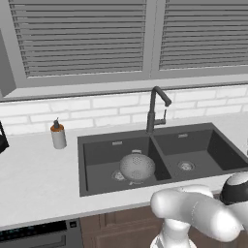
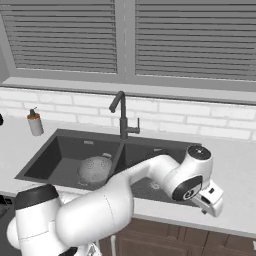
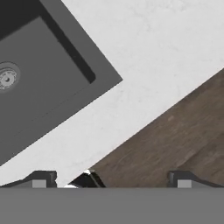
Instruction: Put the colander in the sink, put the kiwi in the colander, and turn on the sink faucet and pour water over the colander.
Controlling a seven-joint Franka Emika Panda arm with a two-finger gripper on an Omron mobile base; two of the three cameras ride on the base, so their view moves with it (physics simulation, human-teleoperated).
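Dark grey sink (image 1: 97, 140), perforated grey colander (image 1: 137, 166), white speckled counter (image 1: 34, 174), brown-capped soap bottle (image 1: 58, 134)

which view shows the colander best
The left base view: the colander sits unobstructed in the left basin of the sink. In the right base view the arm's elbow partly covers it. The hand view shows a sink corner.

A soap bottle (image 1: 58, 135) with a brown cap is standing upright near the back edge of the pale tabletop (image 1: 34, 169), toward its left end. Closed grey blinds (image 1: 82, 36) are hanging above a white brick backsplash (image 1: 97, 110). Brown cabinet fronts (image 1: 121, 227) are showing below the front edge.
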